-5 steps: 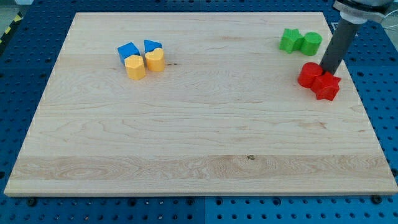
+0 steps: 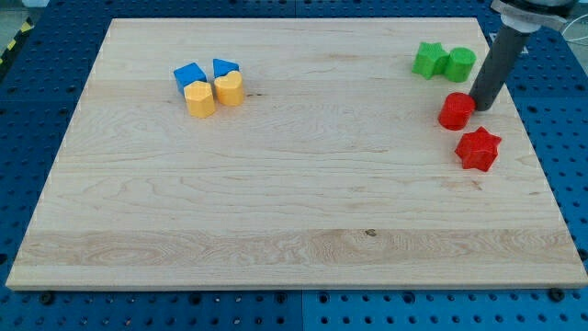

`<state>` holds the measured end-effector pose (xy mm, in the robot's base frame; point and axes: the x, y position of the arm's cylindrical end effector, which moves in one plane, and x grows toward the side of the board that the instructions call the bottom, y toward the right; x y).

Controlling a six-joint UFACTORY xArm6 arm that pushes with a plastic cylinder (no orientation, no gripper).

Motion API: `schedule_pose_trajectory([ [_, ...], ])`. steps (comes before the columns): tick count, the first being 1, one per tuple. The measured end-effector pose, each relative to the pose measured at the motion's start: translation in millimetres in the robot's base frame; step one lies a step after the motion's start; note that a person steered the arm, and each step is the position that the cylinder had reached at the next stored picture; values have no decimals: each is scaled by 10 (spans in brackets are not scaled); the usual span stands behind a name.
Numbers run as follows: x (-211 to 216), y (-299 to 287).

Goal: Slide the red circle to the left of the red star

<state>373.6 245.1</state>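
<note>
Camera view: you see my tip touching right side of red circle; red star apart, nearer, slightly right. No gripper on rod.

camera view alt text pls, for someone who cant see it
My tip rests against the right side of the red circle, with the red star lying apart just below and right of it on the wooden board. Two green blocks sit above them near the top right, and two blue blocks and two yellow blocks cluster at the upper left.
</note>
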Motion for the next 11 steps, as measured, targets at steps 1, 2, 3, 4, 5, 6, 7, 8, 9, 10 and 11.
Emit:
schedule_pose_trajectory([
  [1,-130,-65],
  [2,-48,-123],
  [3,103,-123],
  [4,297,-122],
  [5,293,-140],
  [6,237,-174],
  [7,306,-174],
  [8,357,-174],
  [9,311,-210],
  [10,311,-358],
  [11,339,-439],
])
